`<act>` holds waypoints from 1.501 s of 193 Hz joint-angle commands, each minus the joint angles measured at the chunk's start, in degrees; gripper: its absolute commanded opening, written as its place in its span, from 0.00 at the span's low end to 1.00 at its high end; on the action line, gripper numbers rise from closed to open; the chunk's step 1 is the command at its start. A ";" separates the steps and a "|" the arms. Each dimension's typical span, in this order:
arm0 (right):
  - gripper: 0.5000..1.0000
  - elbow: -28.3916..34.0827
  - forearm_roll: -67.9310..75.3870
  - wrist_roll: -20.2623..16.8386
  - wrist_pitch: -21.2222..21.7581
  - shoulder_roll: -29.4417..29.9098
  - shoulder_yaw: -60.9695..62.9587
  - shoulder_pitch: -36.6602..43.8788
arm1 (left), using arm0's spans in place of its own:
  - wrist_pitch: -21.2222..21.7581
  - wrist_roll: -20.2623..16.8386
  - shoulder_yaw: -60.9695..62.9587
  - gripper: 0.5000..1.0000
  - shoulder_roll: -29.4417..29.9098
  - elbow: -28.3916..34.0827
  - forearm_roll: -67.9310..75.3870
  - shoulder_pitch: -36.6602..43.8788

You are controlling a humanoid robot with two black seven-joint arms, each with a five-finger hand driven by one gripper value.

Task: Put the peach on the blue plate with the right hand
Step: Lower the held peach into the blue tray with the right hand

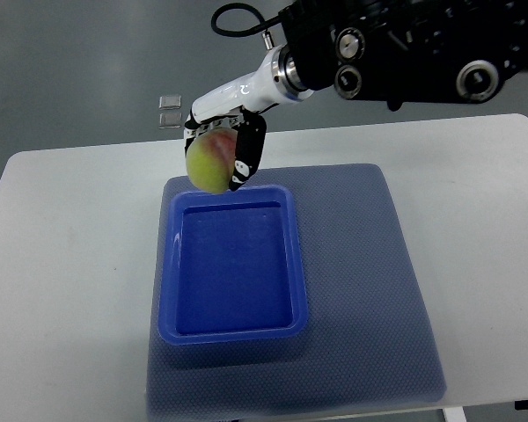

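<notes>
top view: right robot hand (222, 149) comes in from upper right on a glossy white forearm w/ black motor housing behind it, part cut off by the top edge. fingers (245, 154) are black w/ small white marks, curled tight around the peach (209, 162); hand is clamped on it. peach is round, smooth-looking skin, yellow-green w/ a pink-red blush on top. its upper part is hidden under the palm and knuckles, right side covered by a finger.

peach is held in the air over the far left corner of the blue plate (169, 290), overlapping that rim in the pic; can't tell how high above it.

blue plate is really a rectangular tray, glossy plastic, rounded corners, raised rim, flat shallow well. it sits on a blue mat (370, 290), rough woven/dimpled texture, roughly square w/ rounded corners, near edge partly cut off by the pic bottom. mat lies on a white desk (70, 264), matte, smooth, rounded corners.

beyond the desk, grey floor w/ two small pale squares (170, 110), too small to make out. a black cable (233, 19) loops above the forearm.
</notes>
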 commanded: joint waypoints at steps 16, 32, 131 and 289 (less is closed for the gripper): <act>0.00 -5.42 -0.39 0.01 -2.64 5.94 0.08 -6.91 | 0.09 0.00 0.01 1.00 0.00 0.34 -0.12 0.02; 0.00 -8.22 -0.66 0.01 -3.52 5.94 0.00 -10.25 | 0.00 0.00 0.01 1.00 0.00 0.26 -0.12 0.02; 0.00 -13.15 -2.24 0.19 -6.68 5.94 0.00 -22.30 | 0.00 0.00 0.10 1.00 0.00 -0.01 0.14 0.02; 0.38 -13.59 -2.50 2.21 -9.58 5.94 2.72 -29.85 | -1.05 0.00 0.10 1.00 0.00 -0.10 0.14 0.02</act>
